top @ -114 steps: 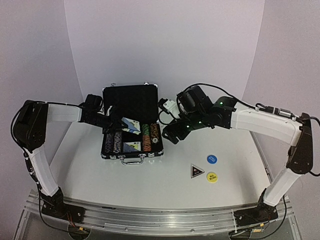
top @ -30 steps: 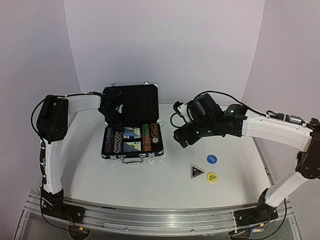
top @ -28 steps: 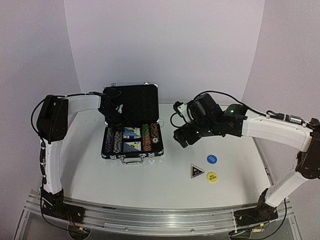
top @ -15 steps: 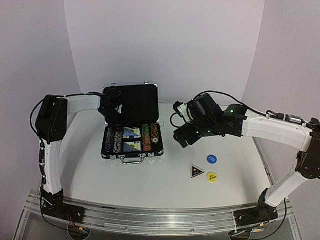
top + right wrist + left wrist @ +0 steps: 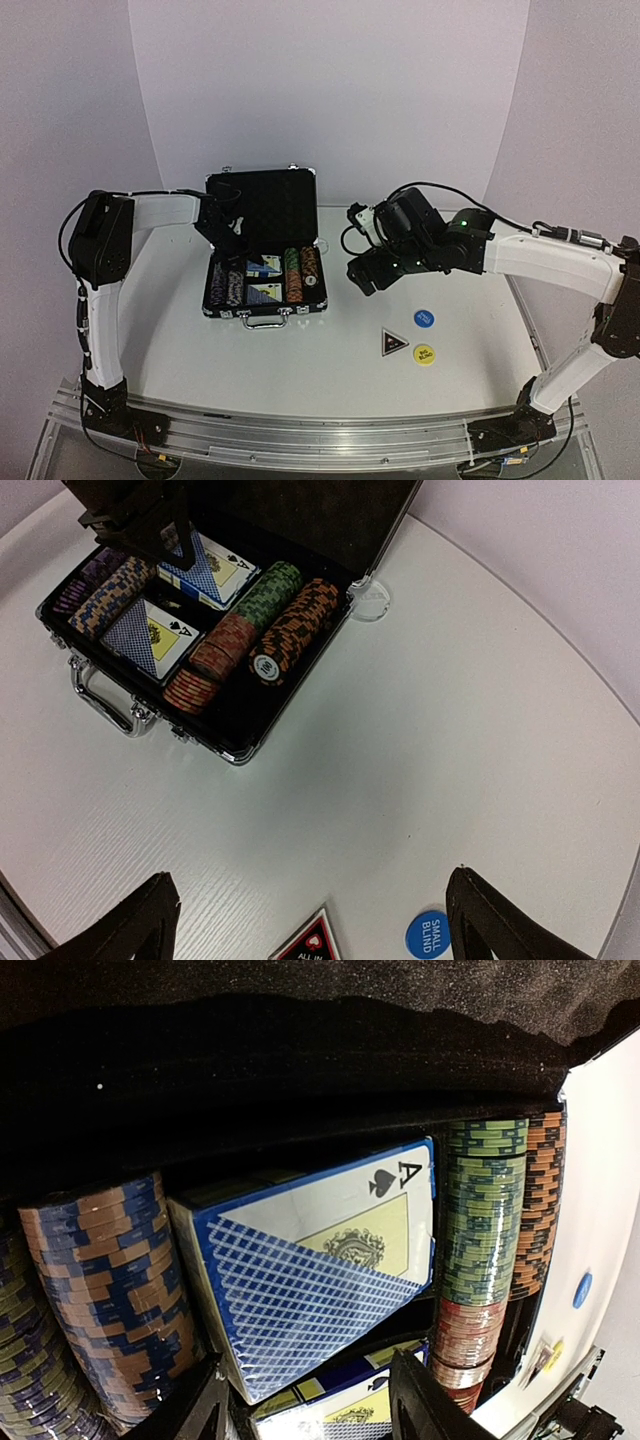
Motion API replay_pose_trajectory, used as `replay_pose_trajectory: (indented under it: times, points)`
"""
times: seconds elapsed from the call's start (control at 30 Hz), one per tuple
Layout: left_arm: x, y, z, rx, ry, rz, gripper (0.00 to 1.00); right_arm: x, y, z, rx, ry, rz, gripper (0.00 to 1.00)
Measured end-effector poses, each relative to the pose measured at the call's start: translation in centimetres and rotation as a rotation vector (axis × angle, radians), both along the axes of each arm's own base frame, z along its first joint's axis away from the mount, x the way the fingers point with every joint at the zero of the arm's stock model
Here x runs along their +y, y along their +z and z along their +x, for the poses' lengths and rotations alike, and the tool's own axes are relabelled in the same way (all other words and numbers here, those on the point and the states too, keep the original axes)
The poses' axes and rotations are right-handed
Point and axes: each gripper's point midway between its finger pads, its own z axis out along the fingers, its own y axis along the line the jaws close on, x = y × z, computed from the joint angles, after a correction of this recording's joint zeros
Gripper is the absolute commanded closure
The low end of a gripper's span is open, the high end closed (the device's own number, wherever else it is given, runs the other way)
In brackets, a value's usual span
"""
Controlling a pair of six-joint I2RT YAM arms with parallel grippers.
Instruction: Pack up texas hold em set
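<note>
The black silver-trimmed case (image 5: 300,308) lies open, its lid (image 5: 262,203) upright. It holds rows of striped chips (image 5: 228,284) (image 5: 108,1290) and two blue card decks. The far deck (image 5: 264,264) (image 5: 300,1280) rests slightly tilted, and the near deck (image 5: 263,292) (image 5: 370,1415) lies flat. My left gripper (image 5: 228,240) (image 5: 310,1415) is open and empty over the case's back left, just above the far deck. My right gripper (image 5: 362,276) (image 5: 320,920) is open and empty above the table right of the case. The black triangular marker (image 5: 392,343) (image 5: 312,944), blue button (image 5: 424,318) (image 5: 428,935) and yellow button (image 5: 425,354) lie on the table.
A clear round disc (image 5: 370,598) lies on the white table by the case's far right corner. Green (image 5: 485,1210), orange (image 5: 540,1200) and red (image 5: 470,1340) chip rows fill the case's right side. The handle (image 5: 262,322) faces the near edge.
3.8 s ago my left gripper held the far deck over the case. The deck is now in the case and released. Over the last second the left gripper edged slightly down. The right arm has moved slightly away from the case.
</note>
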Motion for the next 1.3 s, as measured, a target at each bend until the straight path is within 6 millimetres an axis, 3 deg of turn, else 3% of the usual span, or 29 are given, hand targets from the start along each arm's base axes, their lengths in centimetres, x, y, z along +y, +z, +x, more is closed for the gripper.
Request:
replay_pose_trajectory:
  times: [0.33, 0.57, 0.83, 1.13, 1.3]
  points:
    - [-0.4, -1.0, 0.6, 0.046, -0.001, -0.034, 0.55, -0.6, -1.0, -0.1, 0.008, -0.018, -0.023, 0.11]
    - [0.1, -1.5, 0.7, 0.067, 0.024, 0.001, 0.73, -1.2, -1.7, -0.1, 0.007, -0.036, -0.047, 0.11]
    - [0.4, -2.2, 0.9, 0.098, 0.041, 0.119, 0.79, -1.5, -1.7, 0.1, -0.003, -0.048, -0.055, 0.11]
    - [0.4, -2.6, 0.8, 0.099, 0.055, 0.283, 0.81, -1.7, -1.7, 0.1, -0.005, -0.061, -0.054, 0.11]
    - [0.5, -2.7, 0.9, 0.084, 0.058, 0.338, 0.75, -1.9, -2.1, 0.0, 0.005, -0.073, -0.054, 0.11]
